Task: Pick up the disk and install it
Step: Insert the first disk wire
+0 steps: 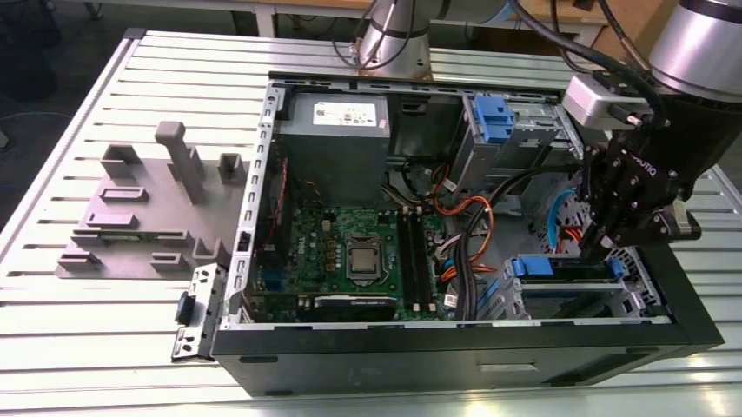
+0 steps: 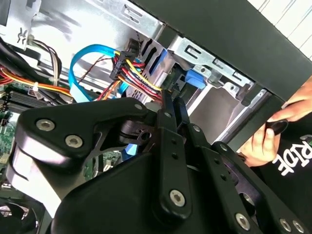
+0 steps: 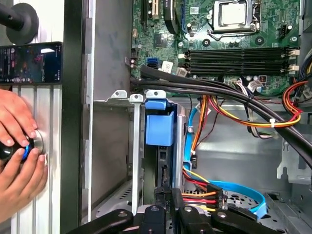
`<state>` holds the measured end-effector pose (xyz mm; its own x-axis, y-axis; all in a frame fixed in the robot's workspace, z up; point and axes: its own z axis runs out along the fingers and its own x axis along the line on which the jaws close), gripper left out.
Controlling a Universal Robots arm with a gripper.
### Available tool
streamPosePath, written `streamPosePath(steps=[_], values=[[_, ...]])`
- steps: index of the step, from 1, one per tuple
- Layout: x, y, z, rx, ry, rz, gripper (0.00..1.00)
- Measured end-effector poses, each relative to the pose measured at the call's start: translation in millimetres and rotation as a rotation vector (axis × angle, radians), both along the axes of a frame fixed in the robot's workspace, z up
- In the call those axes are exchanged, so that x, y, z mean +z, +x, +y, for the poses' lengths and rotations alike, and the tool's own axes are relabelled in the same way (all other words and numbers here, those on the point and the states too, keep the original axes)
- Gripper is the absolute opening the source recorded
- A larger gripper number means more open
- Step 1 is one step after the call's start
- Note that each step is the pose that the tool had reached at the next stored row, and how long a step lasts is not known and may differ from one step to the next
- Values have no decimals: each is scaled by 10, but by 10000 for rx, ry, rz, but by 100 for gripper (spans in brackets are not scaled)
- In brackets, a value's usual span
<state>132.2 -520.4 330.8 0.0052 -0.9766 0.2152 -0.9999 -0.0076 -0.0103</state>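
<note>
- Disk [image 3: 159, 127] sits on edge in the lower drive bay of the open case [image 1: 464, 352], blue frame outermost.
- Gripper [image 1: 603, 248] hangs directly over that bay; its jaws look almost closed, pinching the disk's end.
- Judged rigid, moderately heavy, shock-sensitive; best handled by the frame edges, never the label face.
- Hands [image 3: 17, 151] work a control on the surface.

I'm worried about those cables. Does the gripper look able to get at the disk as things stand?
Probably yes: the gripper hangs right over the disk in its bay, and the cables run beside the bay, not across it.
</note>
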Motion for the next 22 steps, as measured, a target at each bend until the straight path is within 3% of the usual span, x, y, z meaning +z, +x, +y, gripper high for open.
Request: streamPosePath(steps=[3, 4, 5, 9, 15, 18, 22], values=[[-1, -30, -19, 1, 270, -41, 17], [-1, -34, -19, 0, 345, -54, 17], [-1, -35, -19, 1, 375, -67, 17], [-1, -35, -20, 2, 386, -121, 17], [30, -38, -20, 5, 392, -307, 17], [31, -38, -43, 6, 478, -317, 17], [29, -49, -71, 26, 516, -316, 17]])
